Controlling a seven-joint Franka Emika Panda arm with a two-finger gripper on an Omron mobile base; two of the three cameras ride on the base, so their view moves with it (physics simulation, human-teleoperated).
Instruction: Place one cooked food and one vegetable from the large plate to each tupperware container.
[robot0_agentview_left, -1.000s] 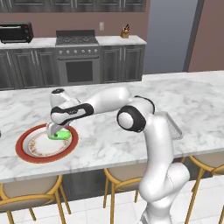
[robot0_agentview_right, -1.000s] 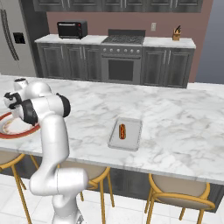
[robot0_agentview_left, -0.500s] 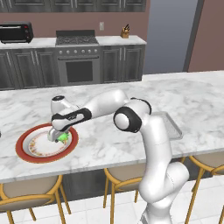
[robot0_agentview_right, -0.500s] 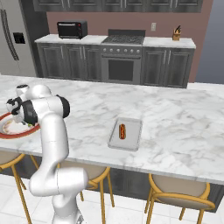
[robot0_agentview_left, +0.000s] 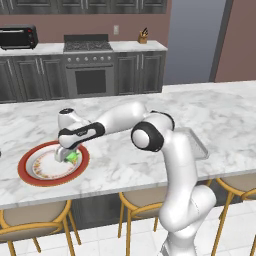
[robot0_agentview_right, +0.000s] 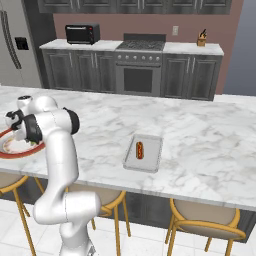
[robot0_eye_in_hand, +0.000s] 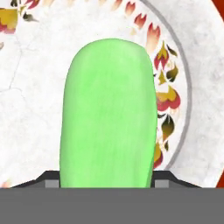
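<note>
One green vegetable (robot0_eye_in_hand: 109, 113) lies on the plate (robot0_agentview_left: 30, 172) between my claw (robot0_agentview_left: 66, 156) tips; whether they grip it I cannot tell. Next: clamp, lift, carry to a container (robot0_agentview_right: 143, 153).

My arm (robot0_agentview_left: 175, 165) is glossy white with rounded segments, dark grey joint caps and black bands near the wrist, no cables showing
</note>
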